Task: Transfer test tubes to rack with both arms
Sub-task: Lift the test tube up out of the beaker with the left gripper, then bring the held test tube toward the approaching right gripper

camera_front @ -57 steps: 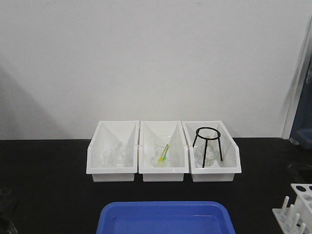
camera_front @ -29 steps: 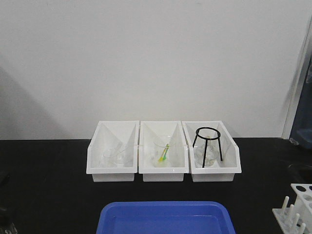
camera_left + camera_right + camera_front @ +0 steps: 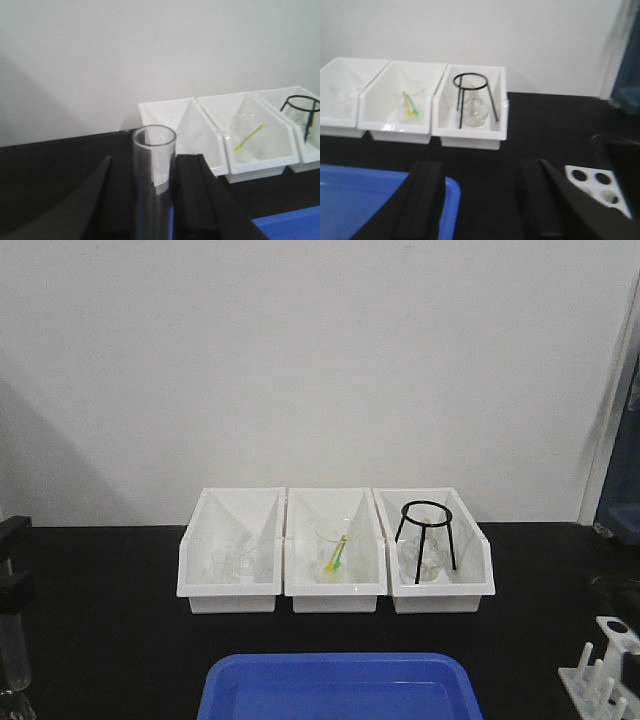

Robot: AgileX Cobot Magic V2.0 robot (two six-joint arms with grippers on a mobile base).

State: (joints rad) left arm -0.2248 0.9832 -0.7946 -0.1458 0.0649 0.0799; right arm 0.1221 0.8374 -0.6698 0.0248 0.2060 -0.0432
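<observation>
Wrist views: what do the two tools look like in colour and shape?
Both the left tool and the right tool have two matte black fingers, flat and slab-like, widening toward the base. No cables, markings or casing panels show in these views.

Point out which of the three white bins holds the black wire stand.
The rightmost bin in the front view; the black stand rises above its rim. The middle bin holds a yellow-green stick, the left bin only clear glassware.
</observation>
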